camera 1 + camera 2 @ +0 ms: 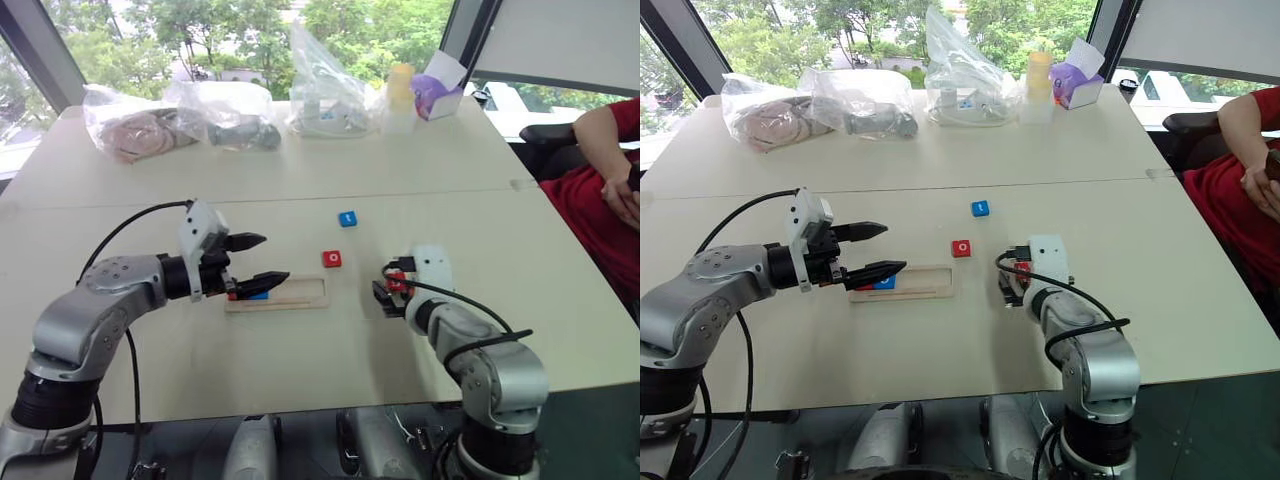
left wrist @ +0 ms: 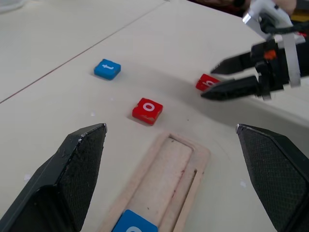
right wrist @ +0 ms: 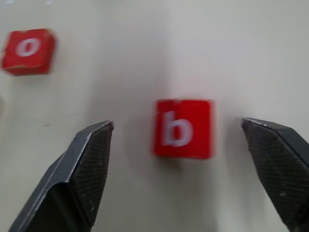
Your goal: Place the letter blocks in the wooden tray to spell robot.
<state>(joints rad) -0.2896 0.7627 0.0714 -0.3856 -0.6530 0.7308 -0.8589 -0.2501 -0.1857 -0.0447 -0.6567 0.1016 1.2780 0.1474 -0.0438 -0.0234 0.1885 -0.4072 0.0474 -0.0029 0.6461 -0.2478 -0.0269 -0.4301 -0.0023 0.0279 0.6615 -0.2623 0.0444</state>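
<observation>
Hovering over the wooden tray [image 1: 290, 293], the left end effector [image 1: 252, 262] is spread wide, grasping nothing — a red and a blue block [image 2: 135, 224] sit at the tray's left end. Beyond the tray lie the red "o" [image 1: 332, 259] and blue "t" [image 1: 347, 218]. Rightmost, the right end effector [image 3: 178, 140] is released, its fingers straddling the red "b" [image 3: 183, 128] on the surface [image 1: 300, 350].

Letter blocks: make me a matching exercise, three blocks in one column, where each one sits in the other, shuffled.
Blocks:
1. red b block
2. red o block
3. blue t block

Places:
A. farthest from the robot, alone on the table
B. between the open fingers of the right gripper, on the table
C. on the table just beyond the tray

Pairs: 1-B, 2-C, 3-A
</observation>
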